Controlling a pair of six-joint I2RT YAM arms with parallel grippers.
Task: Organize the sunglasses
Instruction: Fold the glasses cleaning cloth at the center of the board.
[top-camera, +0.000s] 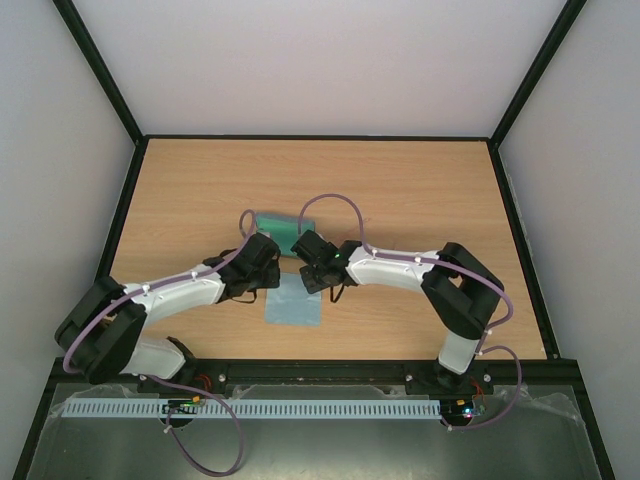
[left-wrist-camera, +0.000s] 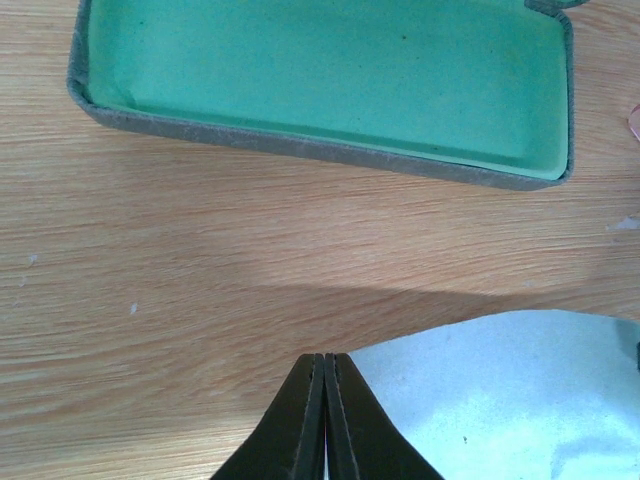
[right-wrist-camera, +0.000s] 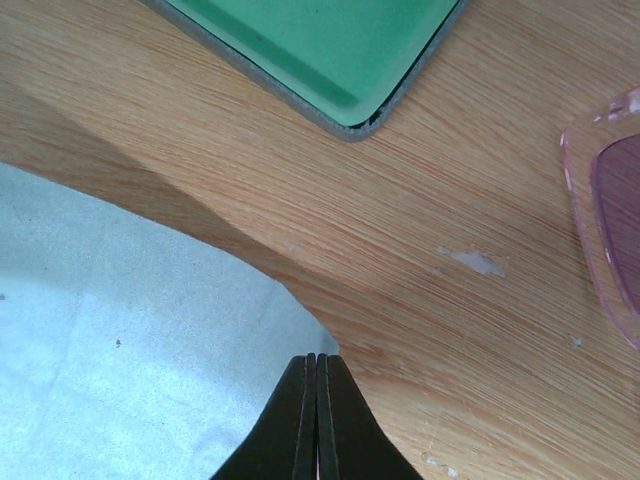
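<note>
Risk of sweeping the sunglasses (right-wrist-camera: 612, 200), lying on the surface (right-wrist-camera: 450, 180) at the right edge of the right-wrist view, away from the open case (right-wrist-camera: 320, 50) if the cloth (right-wrist-camera: 120, 350) drags sideways. Left gripper (left-wrist-camera: 323, 358) and right gripper (right-wrist-camera: 316, 357) both closed tight, seemingly pinching cloth corners.

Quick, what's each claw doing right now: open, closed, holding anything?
Left claw: closed, tip at a corner of the light blue cloth; grip unclear.
Right claw: closed, also at a cloth corner; grip unclear.
</note>
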